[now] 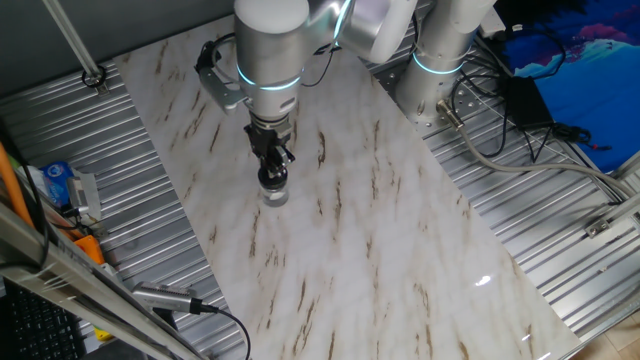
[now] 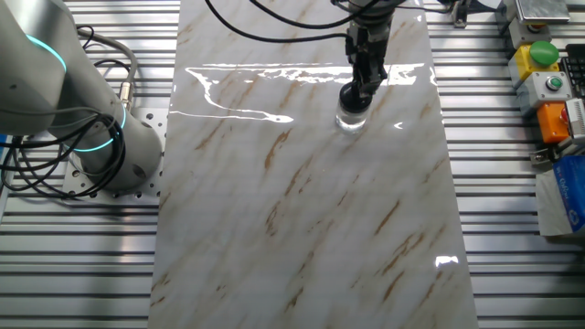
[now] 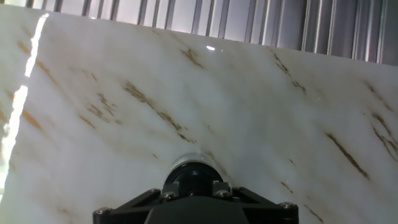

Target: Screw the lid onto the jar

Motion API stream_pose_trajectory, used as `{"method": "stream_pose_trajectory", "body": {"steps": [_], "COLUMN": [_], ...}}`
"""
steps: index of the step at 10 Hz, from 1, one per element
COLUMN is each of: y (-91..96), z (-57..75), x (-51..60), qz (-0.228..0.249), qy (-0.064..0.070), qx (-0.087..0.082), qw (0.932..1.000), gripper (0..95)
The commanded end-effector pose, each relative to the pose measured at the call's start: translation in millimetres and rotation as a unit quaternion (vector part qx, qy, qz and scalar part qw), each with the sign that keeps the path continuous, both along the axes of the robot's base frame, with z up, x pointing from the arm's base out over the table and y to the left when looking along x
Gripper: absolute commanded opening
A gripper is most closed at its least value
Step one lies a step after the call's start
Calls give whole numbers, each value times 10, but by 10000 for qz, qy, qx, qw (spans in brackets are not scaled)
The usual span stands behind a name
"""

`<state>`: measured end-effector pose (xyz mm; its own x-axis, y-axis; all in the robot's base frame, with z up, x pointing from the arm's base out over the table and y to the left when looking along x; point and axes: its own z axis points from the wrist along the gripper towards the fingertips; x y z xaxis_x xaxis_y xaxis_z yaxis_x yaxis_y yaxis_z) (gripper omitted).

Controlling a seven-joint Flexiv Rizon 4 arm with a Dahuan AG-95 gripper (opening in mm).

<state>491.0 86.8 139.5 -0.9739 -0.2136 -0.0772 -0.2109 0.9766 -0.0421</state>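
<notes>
Both fixed views show the jar (image 1: 274, 194) standing upright on the marble table (image 1: 400, 260), up toward twelve o'clock of the slab's middle, with the lid (image 1: 272, 177) sitting on its mouth. Directly above, the gripper (image 1: 272, 172) comes straight down with its fingers closed onto the lid. I judge the screwing step is in hand; next calls for twisting about the jar's axis with light downward pressure, without dragging the unheld jar.

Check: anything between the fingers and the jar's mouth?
Only the lid, held by the gripper atop the jar. Clearest in the other fixed view.
</notes>
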Motion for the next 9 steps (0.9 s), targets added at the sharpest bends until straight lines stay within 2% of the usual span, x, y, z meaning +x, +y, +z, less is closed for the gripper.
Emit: {"method": "stream_pose_trajectory", "body": {"steps": [1,3,5,6,7,9], "y": [-2,-1,1,2,3,-3], "z": [0,1,9,15,41,80], "x": [6,4,2,0,-13,-40], "qz": [145,1193,2038,2251,2631,3091], "qy": [3,77,95,102,116,162], "qx": [5,-109,-173,-189,-204,-218], "qw": [9999,9928,9788,9741,9645,9506], "gripper": [570,570,570,380,380,380]}}
